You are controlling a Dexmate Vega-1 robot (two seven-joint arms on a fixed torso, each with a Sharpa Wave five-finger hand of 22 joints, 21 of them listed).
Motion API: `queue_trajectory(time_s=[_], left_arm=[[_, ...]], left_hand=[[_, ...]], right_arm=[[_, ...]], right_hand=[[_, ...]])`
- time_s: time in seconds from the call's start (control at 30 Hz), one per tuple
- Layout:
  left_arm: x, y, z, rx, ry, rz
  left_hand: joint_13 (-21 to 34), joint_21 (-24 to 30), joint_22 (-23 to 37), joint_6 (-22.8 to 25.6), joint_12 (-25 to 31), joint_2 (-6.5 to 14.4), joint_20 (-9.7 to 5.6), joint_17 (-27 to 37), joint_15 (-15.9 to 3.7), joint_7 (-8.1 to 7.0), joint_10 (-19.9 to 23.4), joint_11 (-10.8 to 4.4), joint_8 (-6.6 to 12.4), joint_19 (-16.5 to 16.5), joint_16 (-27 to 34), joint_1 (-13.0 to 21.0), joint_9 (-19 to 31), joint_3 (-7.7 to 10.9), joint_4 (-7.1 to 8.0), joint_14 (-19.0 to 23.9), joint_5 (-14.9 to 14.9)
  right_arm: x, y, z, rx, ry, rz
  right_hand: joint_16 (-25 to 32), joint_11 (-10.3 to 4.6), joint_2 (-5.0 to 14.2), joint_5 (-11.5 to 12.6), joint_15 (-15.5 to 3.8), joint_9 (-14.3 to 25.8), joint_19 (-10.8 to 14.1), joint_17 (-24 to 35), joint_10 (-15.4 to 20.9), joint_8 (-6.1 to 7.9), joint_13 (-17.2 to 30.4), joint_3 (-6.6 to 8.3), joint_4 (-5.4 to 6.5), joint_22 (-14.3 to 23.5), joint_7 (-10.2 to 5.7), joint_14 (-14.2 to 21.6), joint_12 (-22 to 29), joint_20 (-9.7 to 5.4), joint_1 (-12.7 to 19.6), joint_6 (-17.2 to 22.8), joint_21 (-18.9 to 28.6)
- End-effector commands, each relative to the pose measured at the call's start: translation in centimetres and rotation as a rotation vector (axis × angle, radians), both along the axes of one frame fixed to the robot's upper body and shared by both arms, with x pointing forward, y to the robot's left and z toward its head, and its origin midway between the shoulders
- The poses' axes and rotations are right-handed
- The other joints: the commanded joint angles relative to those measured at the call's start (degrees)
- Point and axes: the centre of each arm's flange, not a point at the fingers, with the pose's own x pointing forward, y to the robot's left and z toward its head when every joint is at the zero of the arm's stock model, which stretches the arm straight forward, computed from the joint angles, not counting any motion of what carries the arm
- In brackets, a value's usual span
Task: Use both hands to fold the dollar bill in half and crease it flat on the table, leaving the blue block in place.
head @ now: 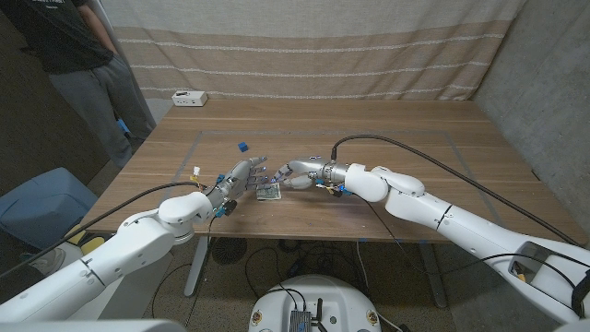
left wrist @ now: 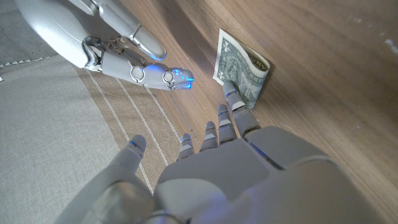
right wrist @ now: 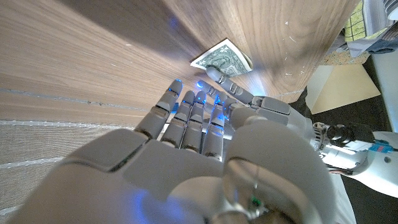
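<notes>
The dollar bill (head: pixel 268 192) lies on the wooden table (head: pixel 387 129) between my two hands, near the front edge. In the left wrist view the bill (left wrist: pixel 241 67) looks folded over, its upper layer slightly lifted at one end. My left hand (head: pixel 241 175) is spread, and one fingertip (left wrist: pixel 231 93) hovers above the bill's edge. My right hand (head: pixel 300 173) reaches in from the right with fingers extended, holding nothing, just beside the bill (right wrist: pixel 221 58). The small blue block (head: pixel 242 146) sits farther back, apart from both hands.
A white box (head: pixel 190 97) stands at the table's far left edge. A person (head: pixel 83 55) stands behind the table's left corner. A blue bin (head: pixel 41 203) is on the floor to the left. A curtain hangs behind the table.
</notes>
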Motion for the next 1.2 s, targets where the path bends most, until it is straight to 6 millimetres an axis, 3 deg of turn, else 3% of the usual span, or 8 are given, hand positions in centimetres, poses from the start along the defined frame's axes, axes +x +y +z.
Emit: queue_trajectory(time_s=[0.03,0.4,0.77,1.2], left_arm=[[0.5,0.1,0.3,0.004,0.005,-0.004],[0.7,0.0,0.3,0.007,0.009,-0.010],[0.7,0.0,0.4,0.006,0.008,-0.011],[0.6,0.1,0.5,-0.001,-0.013,-0.017]], left_hand=[[0.0,0.3,0.1,-0.2,0.2,-0.2,-0.11,0.2,-0.06,-0.21,-0.1,0.11,0.30,0.3,0.3,0.0,0.0,-0.26,0.08,0.1,0.2],[0.0,0.3,0.1,-0.2,0.3,-0.3,-0.06,0.2,-0.09,-0.20,-0.1,0.14,0.33,0.4,0.4,0.1,0.0,-0.40,0.11,0.2,0.2],[0.0,0.4,0.1,-0.2,0.4,-0.3,-0.14,0.2,-0.13,-0.23,-0.1,0.13,0.35,0.5,0.4,0.1,0.0,-0.53,0.12,0.2,0.2],[0.0,0.5,0.1,-0.2,0.5,-0.3,-0.11,0.2,-0.19,-0.15,0.1,0.14,0.41,0.5,0.4,0.2,0.0,-0.68,0.14,0.2,0.3]], right_arm=[[0.4,0.8,-0.7,-0.064,0.013,-0.015],[0.9,1.2,-1.1,-0.097,0.026,-0.043],[1.3,0.8,-1.4,-0.115,0.020,-0.068],[1.1,1.3,-2.2,-0.160,0.006,-0.073]], right_hand=[[-0.1,-0.31,0.06,0.2,-2.20,0.2,-0.4,0.3,-0.4,-0.13,0.2,0.17,0.38,0.1,-0.07,-0.5,-0.1,0.03,0.4,-0.2,-0.3],[-0.3,-1.81,0.08,0.3,-2.19,0.2,-1.4,0.9,-1.5,-0.33,0.3,0.37,1.33,0.2,-0.59,-2.0,-0.5,-0.23,0.5,-1.3,-0.5],[-0.2,-0.97,-0.25,0.2,-1.95,0.2,-1.6,1.2,-0.9,0.03,0.3,0.05,1.86,0.2,-0.38,-2.3,-0.1,-0.08,0.3,-0.7,-0.4],[0.1,-1.47,-0.25,0.1,-2.08,0.2,-1.5,1.4,1.3,0.62,0.3,-0.13,2.01,0.2,-0.69,-2.0,0.7,0.04,0.4,1.2,-0.3]])
